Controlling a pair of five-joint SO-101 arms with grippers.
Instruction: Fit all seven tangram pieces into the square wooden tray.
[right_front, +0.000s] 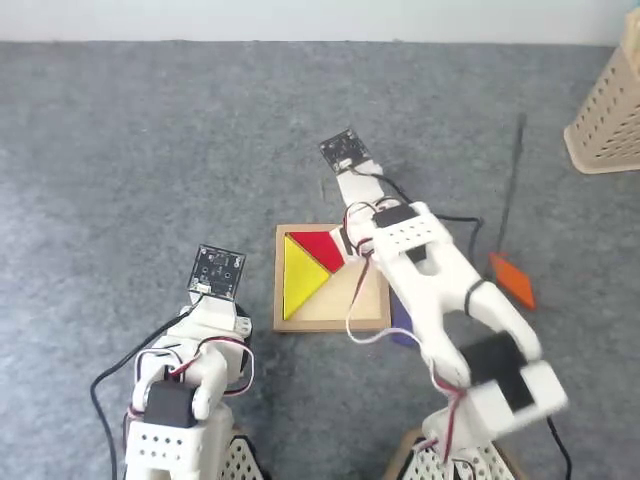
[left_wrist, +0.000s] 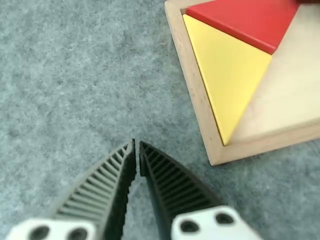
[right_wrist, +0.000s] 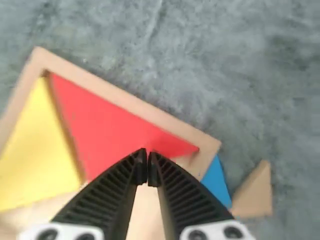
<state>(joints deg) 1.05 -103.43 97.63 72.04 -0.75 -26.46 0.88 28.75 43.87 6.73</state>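
In the high view, the tray (right_front: 279, 285) is lying on grey carpet (right_front: 130, 150) between the two arms. A yellow triangle (right_front: 300, 278) is filling its left side and a red triangle (right_front: 318, 248) is sitting along its far edge; the two are touching. The right arm (right_front: 430, 285) is stretching over the tray's right half. The left arm (right_front: 190, 390) is staying off the tray, to its left. An orange piece (right_front: 512, 280) is lying on the carpet well right of the tray, and a violet piece (right_front: 402, 328) is peeking out from under the right arm, just beside the tray's near right corner. A basket (right_front: 605, 110) is standing at the far right.

In the left wrist view, the left gripper (left_wrist: 136, 146) is hanging over bare carpet near a tray (left_wrist: 192, 100) corner, its fingers pressed together on nothing. The yellow triangle (left_wrist: 227, 75) and red triangle (left_wrist: 245, 20) are lying flat inside.

In the right wrist view, the right gripper (right_wrist: 148, 156) is poised over the red triangle (right_wrist: 110, 125), fingers pressed together and gripping nothing. The yellow triangle (right_wrist: 30, 150) is lying alongside. Outside the tray (right_wrist: 130, 105) corner, a blue piece (right_wrist: 215, 177) is resting with a tan triangle (right_wrist: 255, 192) just beside it.
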